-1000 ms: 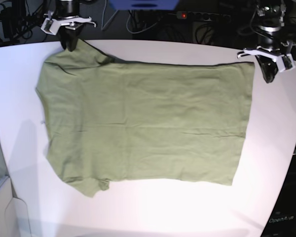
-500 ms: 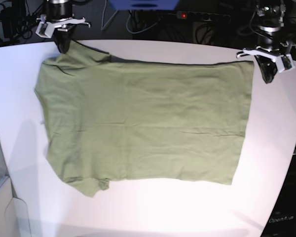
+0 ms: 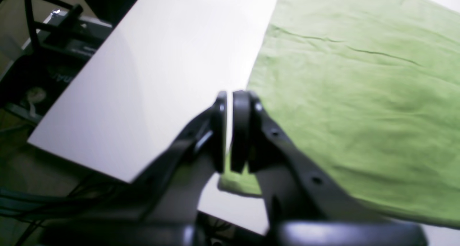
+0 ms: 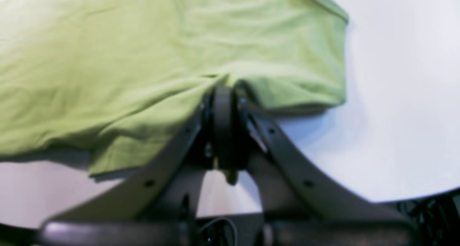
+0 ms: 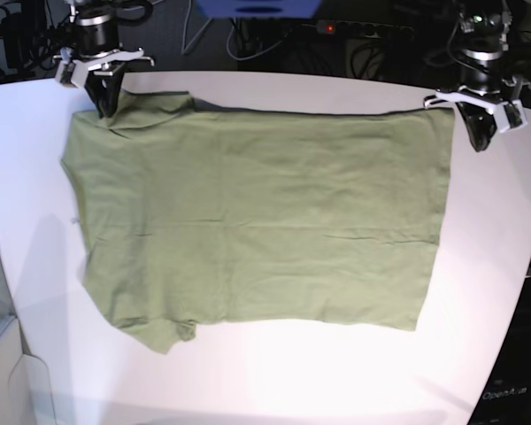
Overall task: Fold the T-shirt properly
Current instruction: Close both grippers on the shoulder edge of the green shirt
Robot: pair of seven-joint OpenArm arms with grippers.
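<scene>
My right gripper (image 4: 223, 131) pinched the T-shirt's (image 5: 257, 221) sleeve at eleven o'clock on the table (image 5: 336, 372); my left gripper (image 3: 230, 131) sat closed, empty, at two o'clock beside the hem.

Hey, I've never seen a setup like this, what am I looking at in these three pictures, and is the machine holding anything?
This is a two-armed robot at a white table. One picture looks over the whole table from the front; the other two come from small cameras mounted on each wrist, looking along the black pincers.

A plain sage-green short-sleeved T-shirt lies spread on the table, slightly wrinkled.

The right gripper, at the top left of the overview, is shut on the T-shirt's fabric at a sleeve, which bunches at its tips. The left gripper, at the top right of the overview, is shut too, beside the shirt's hem corner. In its wrist picture no cloth shows between the jaws, so it seems to hold nothing.
</scene>
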